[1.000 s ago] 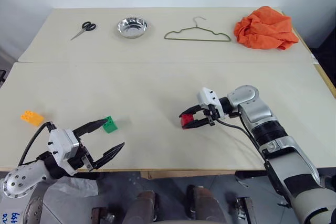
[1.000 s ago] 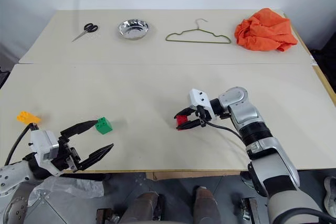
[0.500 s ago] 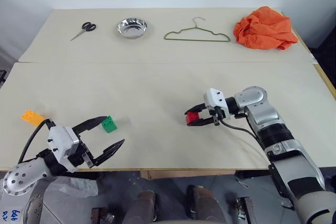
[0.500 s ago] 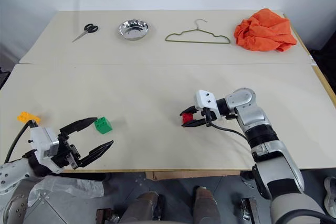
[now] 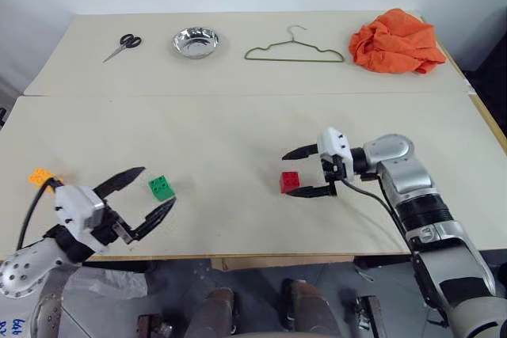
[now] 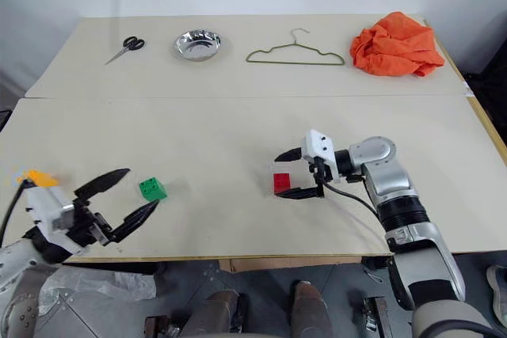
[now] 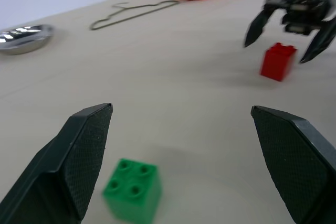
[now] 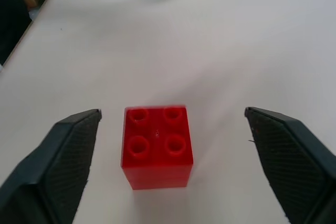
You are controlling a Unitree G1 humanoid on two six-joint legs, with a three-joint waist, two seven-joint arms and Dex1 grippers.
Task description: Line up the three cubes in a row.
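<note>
On the table (image 5: 238,132), far to my left, I see the orange-yellow cube (image 5: 40,176) near the edge. My left pincer (image 5: 147,195) is wide open, and the green cube (image 5: 162,187) sits just beside its tips, not touched. Further right, the red cube (image 5: 290,182) stands on the table between the spread fingers of my right pincer (image 5: 298,172), which is open too.

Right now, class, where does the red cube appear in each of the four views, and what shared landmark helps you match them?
Left eye view: red cube right of centre, between the open fingers of the right gripper.
Right eye view: right of centre, same place.
Left wrist view: far off, before the right gripper.
Right wrist view: close, in the middle.
Shared landmark: the green cube.
</note>
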